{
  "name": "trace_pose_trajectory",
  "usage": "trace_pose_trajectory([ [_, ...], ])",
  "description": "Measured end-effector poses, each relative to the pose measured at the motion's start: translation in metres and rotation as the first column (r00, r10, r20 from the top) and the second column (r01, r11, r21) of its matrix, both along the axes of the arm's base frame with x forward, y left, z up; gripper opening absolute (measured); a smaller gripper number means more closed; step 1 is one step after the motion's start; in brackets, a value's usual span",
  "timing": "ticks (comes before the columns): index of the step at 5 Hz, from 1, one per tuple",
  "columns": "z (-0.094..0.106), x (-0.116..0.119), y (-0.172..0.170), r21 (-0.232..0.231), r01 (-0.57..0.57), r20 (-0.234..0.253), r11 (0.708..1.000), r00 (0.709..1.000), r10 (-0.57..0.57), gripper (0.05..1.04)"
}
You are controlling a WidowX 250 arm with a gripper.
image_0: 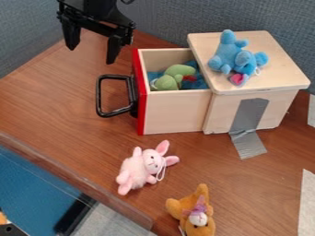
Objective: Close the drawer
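Nearest, an orange plush toy and a pink plush rabbit lie on the brown wooden bench. Beyond, the pale wooden drawer, red-fronted with a black loop handle, juts open from its box, holding green plush. Farther, the black gripper hangs, fingers wide apart.

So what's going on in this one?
Nothing is being handled: the gripper hangs open and empty above the black handle side of the drawer. The drawer is not yet closed; it stands pulled out of its wooden box, a green plush inside. A blue plush sits on the box; a pink rabbit and an orange plush lie on the table.
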State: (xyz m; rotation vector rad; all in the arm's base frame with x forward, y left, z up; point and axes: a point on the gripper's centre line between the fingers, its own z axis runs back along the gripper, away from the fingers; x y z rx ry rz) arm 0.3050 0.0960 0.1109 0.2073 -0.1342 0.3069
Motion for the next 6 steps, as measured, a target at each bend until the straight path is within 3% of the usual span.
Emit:
trace_pose_trajectory([
  [1,-0.009,-0.001,0.0,-0.006,-0.004,-0.026,1.0,1.0,0.004,1.001],
  [2,-0.05,-0.006,0.011,-0.02,-0.043,-0.078,0.999,0.996,0.041,1.001],
  [3,-0.073,-0.004,0.022,-0.032,-0.078,-0.075,0.996,0.994,0.076,1.001],
  [5,-0.122,-0.002,0.029,-0.055,-0.163,-0.128,0.985,0.98,0.155,1.001],
  [6,-0.123,-0.003,0.027,-0.062,-0.175,-0.126,0.983,0.978,0.166,0.945],
])
